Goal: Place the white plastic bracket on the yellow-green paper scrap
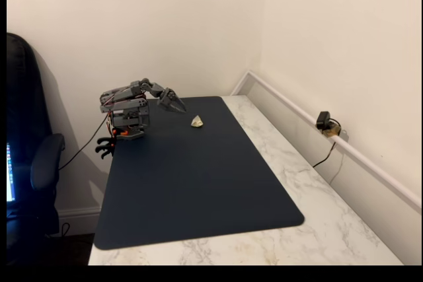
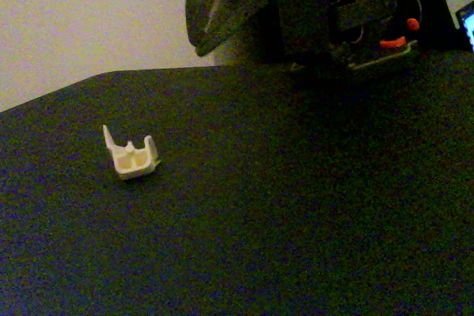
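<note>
The white plastic bracket (image 2: 132, 159) hides the paper beneath; the pincer (image 1: 173, 102) looks pressed together, empty.

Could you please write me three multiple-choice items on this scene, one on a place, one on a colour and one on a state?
1. Where does the white plastic bracket lie?
A. on the dark mat
B. on the bare marble
C. between the gripper's fingers

2. What colour is the mat?
A. red
B. very dark, near navy
C. white

3. How does the gripper stand to the bracket?
A. clamped on it
B. pressing it flat
C. apart from it, holding nothing

Answers:
1 A, since in both fixed views the bracket rests on the mat.
2 B, as the mat looks dark against the pale marble table.
3 C, because bare mat shows between the gripper's tip and the bracket.
</note>
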